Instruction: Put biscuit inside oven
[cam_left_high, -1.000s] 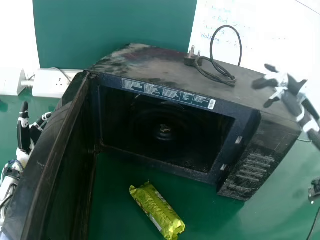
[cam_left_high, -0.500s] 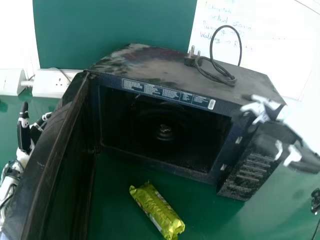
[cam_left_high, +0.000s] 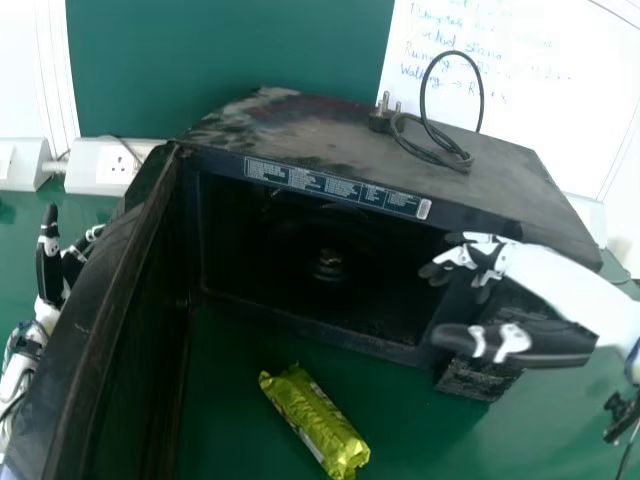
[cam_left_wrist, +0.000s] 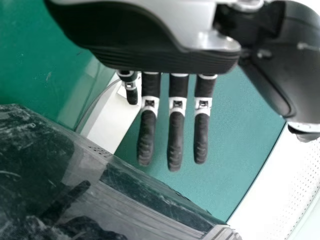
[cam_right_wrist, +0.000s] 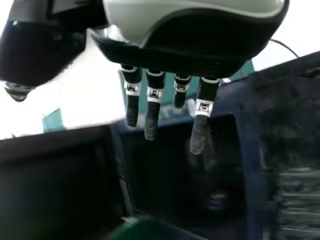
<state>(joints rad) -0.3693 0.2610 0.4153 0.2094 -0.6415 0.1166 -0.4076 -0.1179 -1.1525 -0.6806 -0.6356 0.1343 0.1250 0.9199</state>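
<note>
The biscuit packet (cam_left_high: 314, 422), in a yellow-green wrapper, lies on the green table in front of the oven. The black oven (cam_left_high: 380, 155) faces the robot, its door (cam_left_high: 115, 310) swung wide at the left and its cavity dark. My right hand (cam_left_high: 490, 258) is at the right side of the oven's opening, above and to the right of the packet, fingers extended and holding nothing. In the right wrist view, straight fingers of the right hand (cam_right_wrist: 152, 107) hang before the cavity. My left hand (cam_left_high: 50, 265) rests outside the door at the far left, its fingers straight.
A power cable with plug (cam_left_high: 435, 145) lies on top of the oven. Behind the door at the left is a white socket box (cam_left_high: 105, 168). A whiteboard with writing (cam_left_high: 500, 80) stands behind, and a small black object (cam_left_high: 622, 415) is at the right edge.
My right hand has come from the upper right, over the oven's right side, leftward and down to its opening. The left hand, the packet and the oven have stayed put.
</note>
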